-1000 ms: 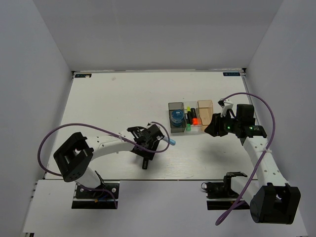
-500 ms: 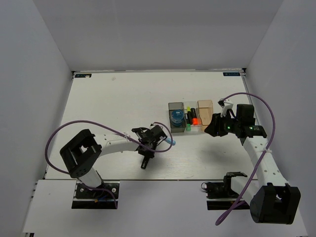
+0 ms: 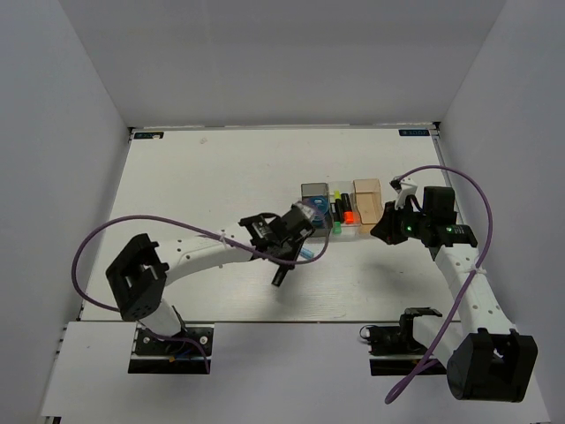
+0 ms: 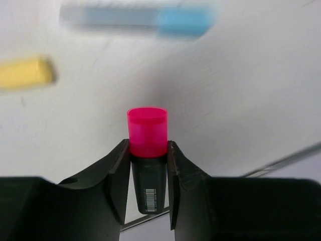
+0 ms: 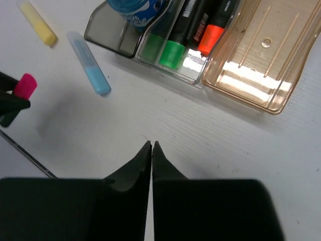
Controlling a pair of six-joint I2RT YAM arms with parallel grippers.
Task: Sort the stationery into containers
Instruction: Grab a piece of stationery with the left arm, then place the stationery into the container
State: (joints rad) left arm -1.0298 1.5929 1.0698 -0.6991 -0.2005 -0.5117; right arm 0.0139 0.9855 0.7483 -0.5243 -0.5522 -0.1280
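From above, the left tool [image 3: 281,275] hangs over the white tabletop [image 3: 203,185], near and left of 3 joined bins. These are a dark smoky grey bin [image 3: 314,190] on the left, a clear plastic bin [image 3: 342,189] in the middle and a tan-beige bin [image 3: 366,200] on the right. A light blue stick [image 3: 306,255] lies just near the grey bin, and the right tool [image 3: 381,231] sits just right of the tan one. The left wrist view shows that tool's 2 fingers clamped on a short black highlighter with a pink cap [image 4: 147,131]. The blue stick is blurred beyond it, with a pale yellow stick [image 4: 25,73] further left. In the right wrist view, that tool's fingers are pressed together on nothing. A small blue round roll [image 5: 134,7] sits in the grey bin, and a green-capped highlighter [image 5: 172,53] and an orange-capped highlighter [image 5: 210,37] are in the clear one. The step in hand looks like carrying the pink highlighter. Next, it likely needs to go right and far, over the clear bin's mouth and clear of the grey rim, before the fingers part.
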